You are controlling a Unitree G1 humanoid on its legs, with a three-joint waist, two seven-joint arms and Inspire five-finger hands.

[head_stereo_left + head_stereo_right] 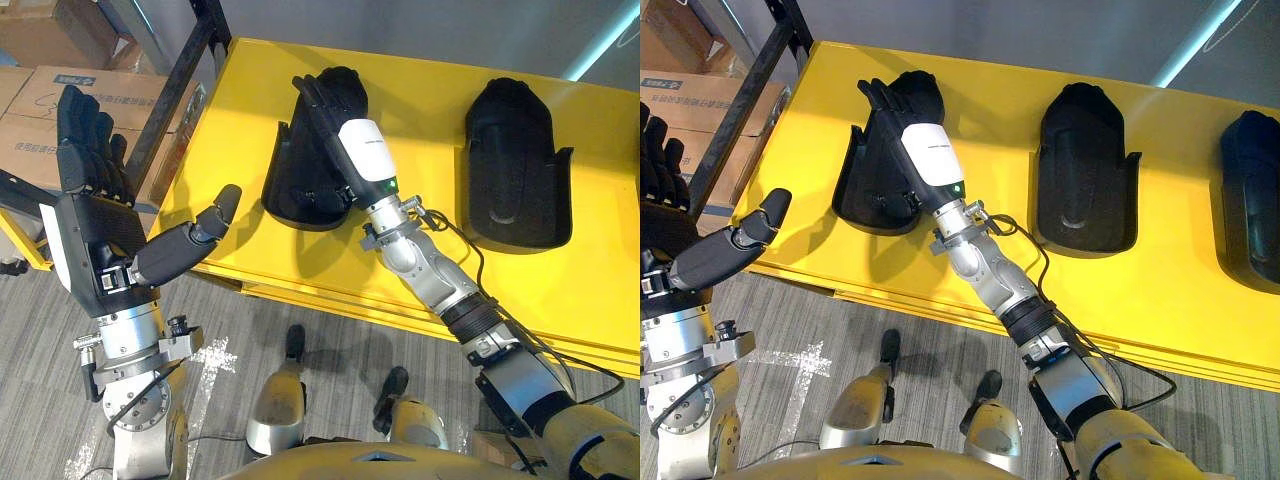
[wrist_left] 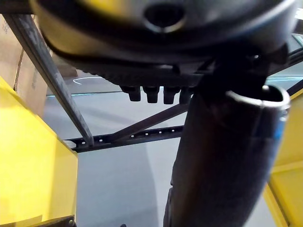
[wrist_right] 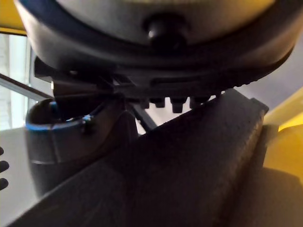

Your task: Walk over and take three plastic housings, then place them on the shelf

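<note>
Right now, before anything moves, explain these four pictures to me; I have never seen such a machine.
This is a humanoid robot with two arms ending in dark hands. The two wide pictures come from its head, looking down; the two dark close-ups come from cameras on its wrists. Three black plastic housings lie on a yellow table: the left housing, the middle housing and the right housing. The right hand lies on the left housing with straight fingers. The left hand is raised beside the table, open and empty.
</note>
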